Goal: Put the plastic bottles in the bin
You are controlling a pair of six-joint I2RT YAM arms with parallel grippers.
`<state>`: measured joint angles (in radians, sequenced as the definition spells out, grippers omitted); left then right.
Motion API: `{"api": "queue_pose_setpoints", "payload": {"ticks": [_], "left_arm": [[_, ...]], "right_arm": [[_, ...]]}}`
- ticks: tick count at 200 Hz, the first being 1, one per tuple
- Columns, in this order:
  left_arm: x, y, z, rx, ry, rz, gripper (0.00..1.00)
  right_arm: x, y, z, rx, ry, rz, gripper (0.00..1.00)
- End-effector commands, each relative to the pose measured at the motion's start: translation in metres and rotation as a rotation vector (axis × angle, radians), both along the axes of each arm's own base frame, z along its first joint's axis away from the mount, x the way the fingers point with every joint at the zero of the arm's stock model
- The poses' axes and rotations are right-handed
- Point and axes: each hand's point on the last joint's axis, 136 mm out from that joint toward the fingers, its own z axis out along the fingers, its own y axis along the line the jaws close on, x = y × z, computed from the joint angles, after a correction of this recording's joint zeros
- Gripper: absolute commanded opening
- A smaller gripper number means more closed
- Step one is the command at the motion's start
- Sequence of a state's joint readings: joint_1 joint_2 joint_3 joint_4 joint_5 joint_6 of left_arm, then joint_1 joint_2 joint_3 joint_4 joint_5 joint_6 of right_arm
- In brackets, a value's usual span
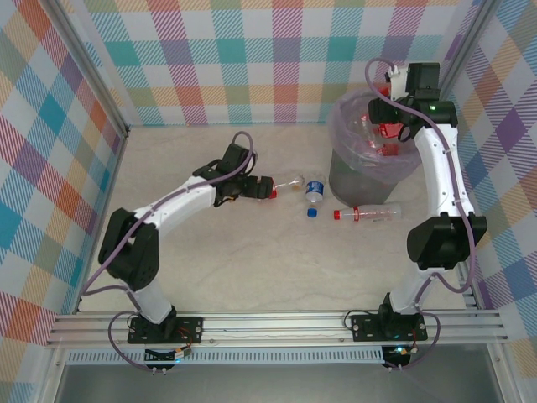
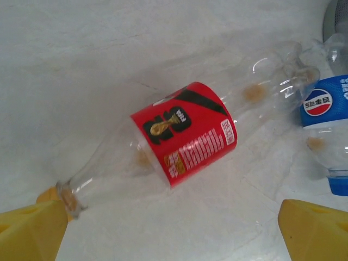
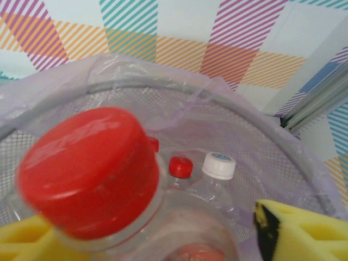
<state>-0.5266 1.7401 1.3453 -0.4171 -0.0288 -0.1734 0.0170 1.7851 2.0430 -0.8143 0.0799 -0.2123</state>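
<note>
The left gripper (image 2: pixel 174 234) is spread wide, its blocky yellow foam pads (image 2: pixel 30 231) low over a pale, faintly marbled tabletop (image 2: pixel 109 65). Between them lies a clear plastic bottle with a glossy red wraparound label (image 2: pixel 185 133). It lies on its side at a slant, and its orange-capped neck is right against the left pad, though I cannot tell whether they touch. The ridged base points away towards a blue-labelled clear bottle (image 2: pixel 326 109), which lies just beside it. A little brown liquid sits inside both. From the top camera, the left gripper (image 1: pixel 264 190) is at mid-table, with the blue-labelled bottle (image 1: pixel 313 195) beyond it. Further right, a long clear bottle with a red cap (image 1: pixel 373 214) lies on its side at the foot of the bin.

The right gripper (image 3: pixel 157 239) hangs over the bin's mouth with a smooth, rounded red-capped clear bottle (image 3: pixel 92 168) between its yellow pads (image 3: pixel 299 234). A sliver of gap shows beside the right pad, so I cannot tell whether the bottle is clamped or loose. Below it, the round grey bin (image 3: pixel 70 103) has a fine mesh wall draped in a crinkled, translucent lilac bag. Inside it are bottles with a small red cap (image 3: pixel 180 166) and a white cap (image 3: pixel 219 165). From above, the bin (image 1: pixel 357 178) stands at the far right of the table.
</note>
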Motion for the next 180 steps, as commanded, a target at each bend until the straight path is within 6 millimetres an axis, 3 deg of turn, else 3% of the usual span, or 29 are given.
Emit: {"api": "queue_pose_setpoints", "payload": {"ticks": [1, 32, 60, 78, 130, 180], "left_arm": [[0.015, -0.012, 0.003, 0.002, -0.004, -0.128, 1.00], [0.023, -0.018, -0.013, 0.043, 0.037, -0.186, 1.00], [0.028, -0.025, -0.029, 0.031, 0.072, -0.212, 1.00], [0.026, -0.031, -0.038, 0.018, 0.099, -0.242, 1.00], [0.008, -0.036, -0.058, -0.003, 0.163, -0.310, 1.00], [-0.009, -0.030, -0.074, 0.051, 0.207, -0.320, 1.00]], "right_arm": [[-0.022, 0.014, 0.043, 0.036, -0.051, 0.063, 0.84], [-0.053, 0.012, 0.074, 0.109, -0.052, 0.002, 0.91], [-0.085, 0.015, 0.079, 0.244, -0.037, -0.062, 0.91], [-0.108, 0.029, 0.080, 0.355, -0.029, -0.036, 0.91], [-0.162, 0.054, 0.062, 0.552, 0.017, 0.018, 0.90], [-0.190, 0.058, 0.031, 0.624, 0.075, -0.012, 0.90]]}}
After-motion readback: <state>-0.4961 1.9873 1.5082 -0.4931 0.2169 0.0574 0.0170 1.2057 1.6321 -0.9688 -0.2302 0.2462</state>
